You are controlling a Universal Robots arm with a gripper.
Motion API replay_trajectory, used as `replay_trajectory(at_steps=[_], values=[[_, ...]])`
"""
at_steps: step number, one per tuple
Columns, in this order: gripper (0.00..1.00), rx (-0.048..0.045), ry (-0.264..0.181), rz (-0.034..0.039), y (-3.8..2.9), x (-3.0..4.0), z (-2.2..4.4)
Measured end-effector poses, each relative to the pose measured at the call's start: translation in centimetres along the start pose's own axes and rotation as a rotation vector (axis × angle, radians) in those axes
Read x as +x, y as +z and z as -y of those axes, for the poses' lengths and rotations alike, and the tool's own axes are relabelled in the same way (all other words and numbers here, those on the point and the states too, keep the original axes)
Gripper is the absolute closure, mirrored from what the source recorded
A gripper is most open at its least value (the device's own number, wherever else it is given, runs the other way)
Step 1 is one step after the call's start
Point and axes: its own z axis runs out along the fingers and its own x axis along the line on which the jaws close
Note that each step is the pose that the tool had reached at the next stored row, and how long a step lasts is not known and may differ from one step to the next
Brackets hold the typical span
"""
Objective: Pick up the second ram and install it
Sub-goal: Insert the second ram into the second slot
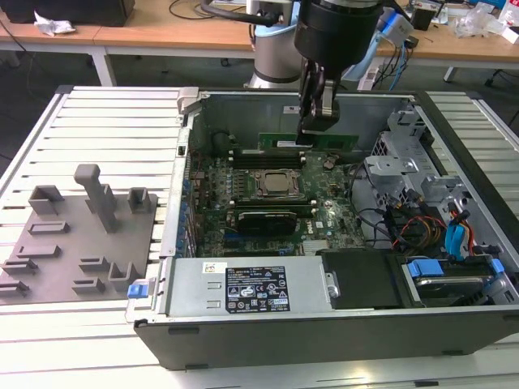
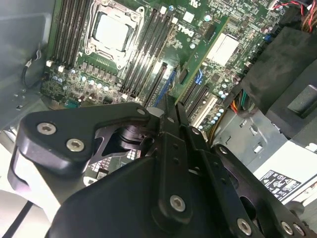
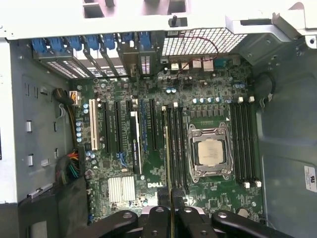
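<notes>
Inside the open case (image 1: 186, 101), your gripper (image 1: 316, 126) is clamped on the second ram (image 1: 347, 143) and holds it on edge above the motherboard (image 1: 328, 219). If the stick tilts or sits off the slot rails (image 3: 179, 144), pressing down could jam it against a rail or clip. The first wrist view gives you the stick edge-on along the rails. The exterior view gives you its height above them.

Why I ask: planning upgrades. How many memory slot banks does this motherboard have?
2. One bank beside the socket, below the held ram; the other across the socket.
</notes>
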Motion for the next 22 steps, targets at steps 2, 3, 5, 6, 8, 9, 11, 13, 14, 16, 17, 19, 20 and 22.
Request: replay_trajectory(at_steps=[2, 3, 5, 6, 8, 9, 11, 13, 14, 16, 17, 19, 20, 22], values=[[0.87, 0.0000, 0.000, 0.0001, 0.13, 0.00, 0.01], [0.87, 0.0000, 0.000, 0.0000, 0.17, 0.01, 0.01], [0.87, 0.0000, 0.000, 0.0001, 0.42, 0.01, 0.02], [0.87, 0.0000, 0.000, 0.0000, 0.48, 0.02, 0.02], [0.87, 0.0000, 0.000, 0.0001, 0.55, 0.02, 0.03], [0.87, 0.0000, 0.000, 0.0001, 0.62, 0.02, 0.03], [0.87, 0.0000, 0.000, 0.0000, 0.68, 0.02, 0.03], [0.87, 0.0000, 0.000, 0.0000, 0.77, 0.03, 0.04], [0.87, 0.0000, 0.000, 0.0000, 0.81, 0.03, 0.04], [0.87, 0.0000, 0.000, 0.0000, 0.93, 0.03, 0.04], [0.87, 0.0000, 0.000, 0.0001, 0.99, 0.03, 0.05], [0.87, 0.0001, 0.000, 0.0001, 1.16, 0.04, 0.05], [0.87, 0.0000, 0.000, 0.0000, 1.27, 0.04, 0.06], [0.87, 0.0000, 0.000, 0.0000, 1.36, 0.05, 0.07]])
